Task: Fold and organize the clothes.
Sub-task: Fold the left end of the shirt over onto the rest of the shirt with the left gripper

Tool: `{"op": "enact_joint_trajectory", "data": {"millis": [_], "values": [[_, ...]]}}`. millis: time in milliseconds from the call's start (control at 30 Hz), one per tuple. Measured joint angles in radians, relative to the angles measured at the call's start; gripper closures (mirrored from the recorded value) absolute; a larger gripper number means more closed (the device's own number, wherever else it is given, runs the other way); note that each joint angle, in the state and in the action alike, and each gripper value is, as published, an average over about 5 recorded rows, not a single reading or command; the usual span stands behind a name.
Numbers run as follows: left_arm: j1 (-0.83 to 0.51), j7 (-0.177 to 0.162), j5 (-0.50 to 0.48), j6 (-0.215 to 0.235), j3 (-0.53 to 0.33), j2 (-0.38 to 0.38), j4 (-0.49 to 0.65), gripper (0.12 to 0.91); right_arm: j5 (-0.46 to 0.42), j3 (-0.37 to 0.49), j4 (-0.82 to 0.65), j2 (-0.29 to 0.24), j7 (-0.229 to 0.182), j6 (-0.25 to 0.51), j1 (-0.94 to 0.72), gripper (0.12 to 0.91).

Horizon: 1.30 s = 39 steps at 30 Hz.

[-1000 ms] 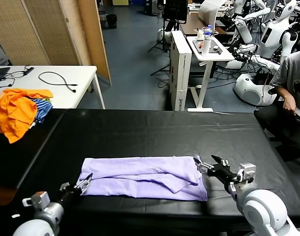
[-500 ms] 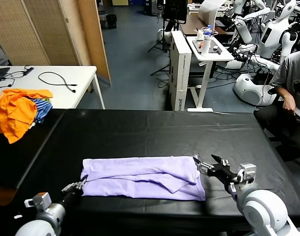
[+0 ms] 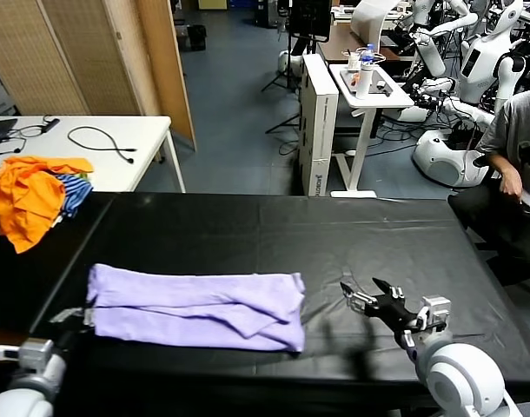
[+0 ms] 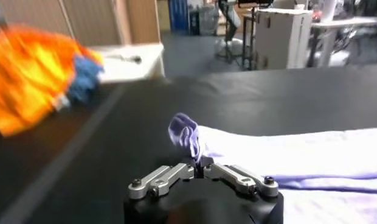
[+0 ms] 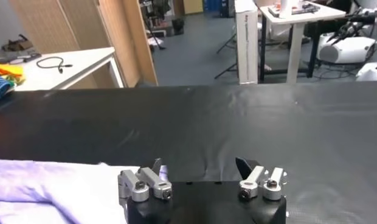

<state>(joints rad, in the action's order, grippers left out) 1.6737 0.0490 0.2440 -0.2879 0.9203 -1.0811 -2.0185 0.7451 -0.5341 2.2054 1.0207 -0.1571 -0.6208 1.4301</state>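
Observation:
The pale lavender T-shirt (image 3: 195, 302) lies folded in a long band on the black table (image 3: 265, 230), left of the middle. My left gripper (image 3: 78, 314) is at the band's left end, shut on its corner. The left wrist view shows the fingers (image 4: 228, 172) closed together with a bunched tip of the shirt (image 4: 185, 133) just past them. My right gripper (image 3: 359, 287) is open and empty over bare table, a short way right of the shirt's right end. In the right wrist view the gripper (image 5: 200, 165) has its jaws wide apart, with the shirt (image 5: 42, 185) off to one side.
A pile of orange garments (image 3: 26, 198) with a blue-and-white striped cloth (image 3: 74, 193) lies at the table's far left corner. A white table (image 3: 117, 148) with cables stands behind it. A seated person (image 3: 513, 148) and other robots are at the far right.
My left gripper has moved left and dragged the shirt leftward across the table. The shirt's right end has slid away from my right gripper, which has stayed open in nearly the same place.

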Motion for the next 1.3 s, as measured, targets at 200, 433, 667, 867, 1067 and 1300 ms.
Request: {"op": "enact_joint_trajectory", "data": {"millis": [200,433,667,867,1067,1300], "values": [[0.005,-0.008,-0.005,-0.013,-0.01,-0.017,-0.018,0.847,-0.04,-0.007,0.019,0.017,0.018,0.02,0.035,0.118],[-0.001,-0.061,0.126,-0.108,-0.121,-0.117,-0.144,0.847,-0.053,-0.037,0.031,0.033,0.023,0.032,0.084,0.118],[-0.044,-0.134,0.236,-0.165,-0.299,-0.22,-0.234,0.847,-0.062,-0.063,0.042,0.042,0.024,0.038,0.124,0.118],[-0.092,-0.145,0.226,-0.177,-0.46,-0.293,-0.236,0.847,-0.075,-0.073,0.046,0.055,0.024,0.038,0.149,0.118],[-0.121,-0.141,0.206,-0.179,-0.567,-0.346,-0.222,0.847,-0.087,-0.064,0.047,0.062,0.022,0.036,0.154,0.118],[-0.141,-0.137,0.173,-0.174,-0.638,-0.395,-0.192,0.847,-0.09,-0.063,0.052,0.063,0.021,0.034,0.161,0.118]]}}
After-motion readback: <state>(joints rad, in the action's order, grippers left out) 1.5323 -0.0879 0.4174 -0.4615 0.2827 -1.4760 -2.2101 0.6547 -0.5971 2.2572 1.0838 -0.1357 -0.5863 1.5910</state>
